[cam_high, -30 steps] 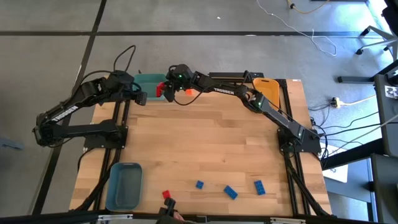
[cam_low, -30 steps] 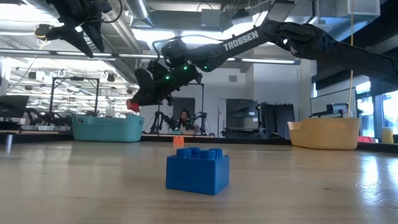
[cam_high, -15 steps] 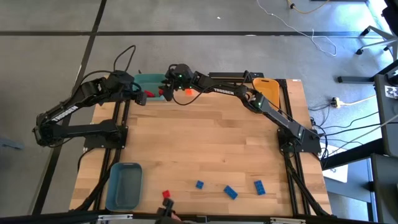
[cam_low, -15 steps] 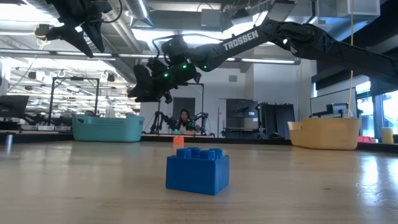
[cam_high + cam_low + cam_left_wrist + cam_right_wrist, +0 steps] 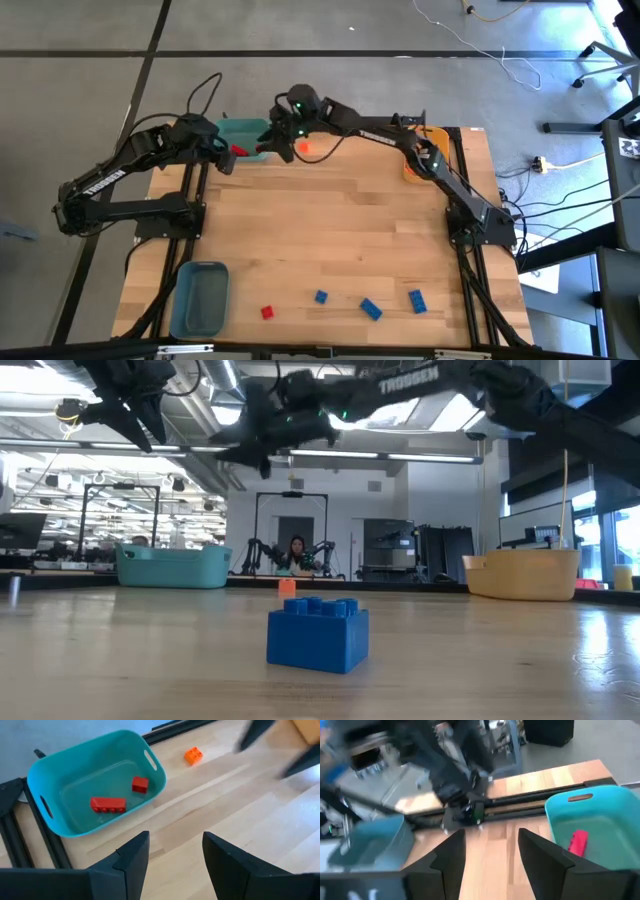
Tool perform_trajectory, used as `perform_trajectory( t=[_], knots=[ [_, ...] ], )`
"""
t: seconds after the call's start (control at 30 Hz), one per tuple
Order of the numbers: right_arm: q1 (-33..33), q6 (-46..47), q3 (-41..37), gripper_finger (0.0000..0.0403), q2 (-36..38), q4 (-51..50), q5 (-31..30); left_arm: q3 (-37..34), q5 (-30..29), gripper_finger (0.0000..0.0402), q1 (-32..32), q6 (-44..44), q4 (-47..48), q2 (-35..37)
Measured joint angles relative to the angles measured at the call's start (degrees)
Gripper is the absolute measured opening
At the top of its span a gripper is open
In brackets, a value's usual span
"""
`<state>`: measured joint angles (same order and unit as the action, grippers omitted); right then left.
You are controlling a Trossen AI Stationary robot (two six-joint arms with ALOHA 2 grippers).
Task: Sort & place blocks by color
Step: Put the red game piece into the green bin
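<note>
A teal bin stands at the table's far edge and holds two red blocks. One orange block lies on the wood just right of it. Near the table's near edge lie a red block and three blue blocks. My right gripper hangs open and raised above the bin's right end, with nothing in it. My left gripper waits open over the bin's left side.
A grey-blue bin sits at the near left corner. A yellow-orange bin stands at the far right, partly under the right arm. The wood between the far bins and the near row of blocks is bare. A person shows in the room behind.
My right gripper held a red block over the teal bin's right end, opened and let it go; the block has fallen into the bin. The gripper has since risen, tipped and drawn back a little toward the table's right.
</note>
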<state>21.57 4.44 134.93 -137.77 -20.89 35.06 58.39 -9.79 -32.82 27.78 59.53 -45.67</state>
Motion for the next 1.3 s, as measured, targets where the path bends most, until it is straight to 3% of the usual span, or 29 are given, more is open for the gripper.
perform_trajectory(
  t=[0.17,0.37,0.47,0.67,0.83,0.97,1.17,1.3],
  knots=[
    [-2.1,-13.4,0.0,0.0181,6.9,-14.8,-2.9,0.0,1.8,0.0177,0.0,-3.7,1.7,0.0],
    [-5.6,-16.6,0.0,0.0181,13.3,-27.8,-16.3,0.0,11.1,0.0177,0.0,-10.6,2.7,0.0],
    [-7.3,-12.2,0.0,0.0181,15.9,-33.3,-22.7,0.0,17.5,0.0177,0.0,-15.4,2.8,0.0],
    [-9.8,5.5,0.0,0.0181,19.3,-44.7,-29.6,0.0,32.0,0.0177,0.0,-27.6,3.8,0.0],
    [-12.1,8.6,0.0,0.0181,20.9,-59.1,-36.7,-0.7,37.3,0.0177,1.2,-36.4,8.8,0.0],
    [-13.5,8.6,0.0,0.0181,21.3,-69.4,-39.8,-1.9,37.1,0.0177,5.9,-34.1,9.8,0.4],
    [-15.8,1.1,-0.4,0.0181,21.7,-69.0,-34.5,-1.6,29.9,0.0177,18.9,-20.1,5.0,-0.3],
    [-16.7,0.8,-0.3,0.0181,21.7,-69.1,-33.9,2.8,23.1,0.0177,27.9,-10.8,2.5,-1.2]
  ],
)
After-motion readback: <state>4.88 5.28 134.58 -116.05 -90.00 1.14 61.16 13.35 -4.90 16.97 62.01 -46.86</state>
